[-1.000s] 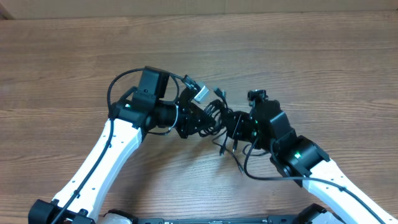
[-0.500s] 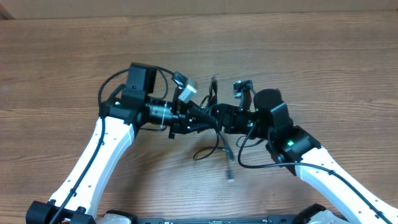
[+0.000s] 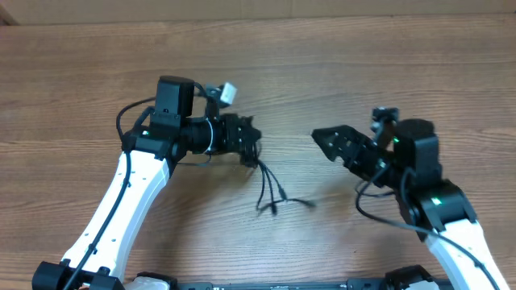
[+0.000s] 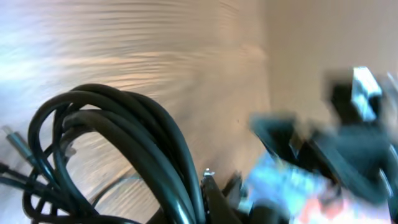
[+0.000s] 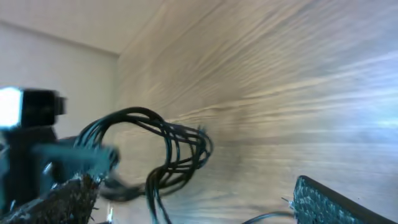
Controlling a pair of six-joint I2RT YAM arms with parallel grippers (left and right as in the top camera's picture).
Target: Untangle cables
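Note:
The cables are thin black cords bunched together. Their upper part sits in my left gripper, which is shut on them, and the loose ends hang down above the table. In the left wrist view the cables loop just left of my left gripper. My right gripper stands open and empty to the right, apart from the bundle. In the right wrist view the looped cables hang ahead of my right gripper, between its widely spread pads.
The wooden table spreads out on all sides. A thicker black arm cable loops under the right wrist. The blurred right arm shows in the left wrist view.
My right gripper has opened, let go of the cables and pulled back to the right. My left gripper has moved left with the bundle, whose loose ends now hang above the table.

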